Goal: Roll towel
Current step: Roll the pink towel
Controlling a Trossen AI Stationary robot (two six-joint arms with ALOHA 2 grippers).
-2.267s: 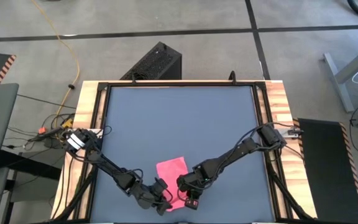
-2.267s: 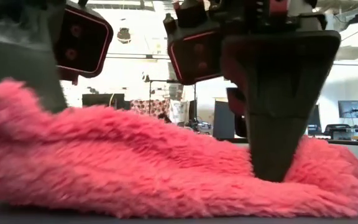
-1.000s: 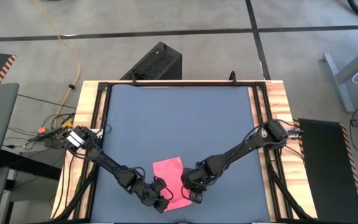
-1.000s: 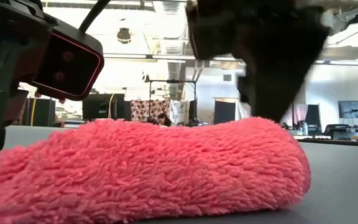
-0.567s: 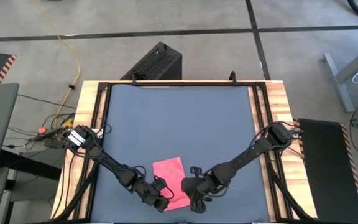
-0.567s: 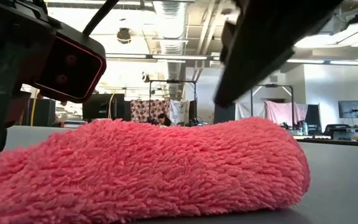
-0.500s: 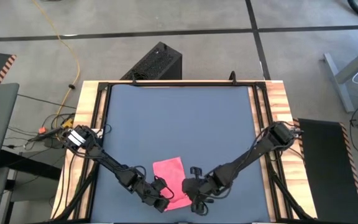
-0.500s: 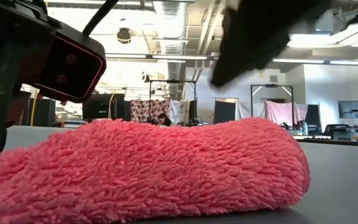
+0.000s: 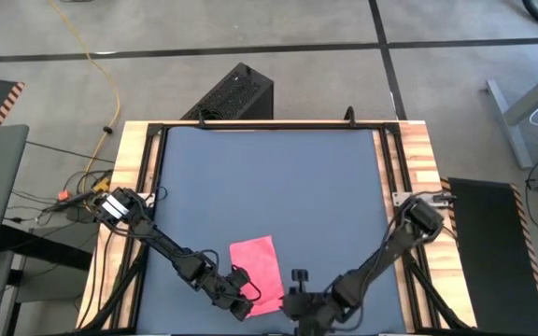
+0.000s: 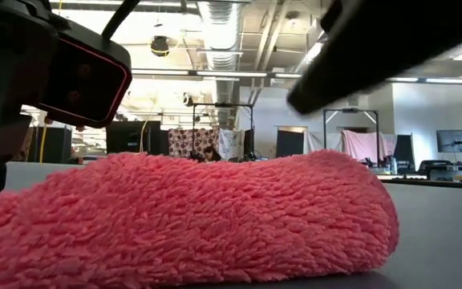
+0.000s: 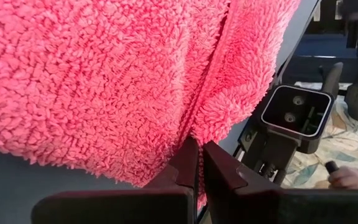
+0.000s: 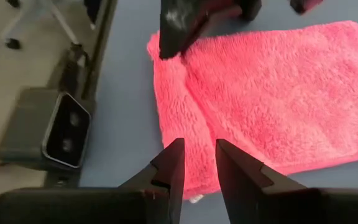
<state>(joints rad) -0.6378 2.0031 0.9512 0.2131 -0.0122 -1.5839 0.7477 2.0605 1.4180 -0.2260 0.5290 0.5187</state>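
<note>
The pink towel (image 9: 256, 261) lies on the dark grey mat (image 9: 269, 177) near the table's near edge, with one side folded over on itself (image 12: 173, 106). It fills the lower part of the low view (image 10: 215, 217). My left gripper (image 9: 243, 303) is at the towel's near left corner, shut on the cloth (image 11: 104, 81). My right gripper (image 9: 290, 301) is just right of the towel's near end, raised off it, with a narrow gap between its fingers (image 12: 197, 168) and nothing in it. My left gripper pinches the towel's folded edge (image 11: 197, 127) between its two fingertips, near the near left corner (image 12: 160, 46). The fingers point steeply down at the mat. The towel lies slack on the mat; how many layers are held, I cannot tell.
The low-view camera housing (image 12: 67, 130) stands at the table's near edge, close beside the towel and both grippers. The bare mat stretches toward the far edge. Wooden table borders (image 9: 134, 187) run along both sides.
My right gripper has risen off the towel and drawn back toward the table's near edge and a little to the right, clear of the cloth. The towel has shifted a little to the left.
</note>
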